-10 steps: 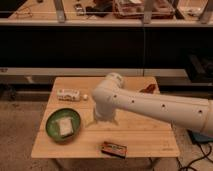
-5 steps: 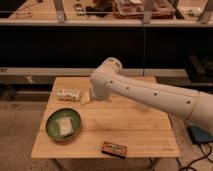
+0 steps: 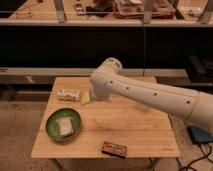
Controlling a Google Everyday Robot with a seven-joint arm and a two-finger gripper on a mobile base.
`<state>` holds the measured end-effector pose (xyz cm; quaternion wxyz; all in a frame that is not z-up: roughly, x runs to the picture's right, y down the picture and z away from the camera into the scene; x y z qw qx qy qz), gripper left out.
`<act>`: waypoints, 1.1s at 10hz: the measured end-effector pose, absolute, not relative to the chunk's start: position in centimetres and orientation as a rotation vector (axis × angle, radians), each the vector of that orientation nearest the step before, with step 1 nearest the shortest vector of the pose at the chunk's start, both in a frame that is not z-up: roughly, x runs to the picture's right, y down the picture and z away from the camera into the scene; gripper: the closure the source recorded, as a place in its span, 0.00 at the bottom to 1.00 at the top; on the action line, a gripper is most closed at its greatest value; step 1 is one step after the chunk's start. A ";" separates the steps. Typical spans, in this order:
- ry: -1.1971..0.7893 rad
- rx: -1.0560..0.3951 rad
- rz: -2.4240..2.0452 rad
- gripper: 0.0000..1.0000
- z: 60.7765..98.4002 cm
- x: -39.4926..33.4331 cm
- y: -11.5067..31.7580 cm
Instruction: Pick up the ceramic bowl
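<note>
The ceramic bowl point(image 3: 55, 124) is round, shallow and glossy green with a darker rim. It sits on the front left of the wooden table point(image 3: 135, 125), with a pale squarish piece point(image 3: 65, 127) inside it. My white arm point(image 3: 150, 97) reaches in from the right across the table's back half. My gripper point(image 3: 86, 98) shows only as a pale tip below the arm's bend, above and right of the bowl and just right of the small white box. It is clear of the bowl.
A small white box point(image 3: 68, 94) lies at the back left of the table. A dark flat packet point(image 3: 114, 148) lies near the front edge. Dark shelving with a counter point(image 3: 100, 22) runs behind the table. A blue object point(image 3: 200, 134) sits on the floor at right.
The arm's bend has lifted and swung back toward the table's rear. The gripper end moved away from beside the bowl toward the white box. The bowl has not moved.
</note>
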<state>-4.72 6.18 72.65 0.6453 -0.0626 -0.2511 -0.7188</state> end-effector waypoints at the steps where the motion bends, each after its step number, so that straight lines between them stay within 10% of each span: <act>1: -0.600 -0.122 -1.624 0.20 73.5 -5.4 6.9; 9: -0.944 -0.023 -1.435 0.22 81.9 -11.1 13.7; 11: -0.987 -0.011 -1.412 0.36 82.8 -11.6 14.0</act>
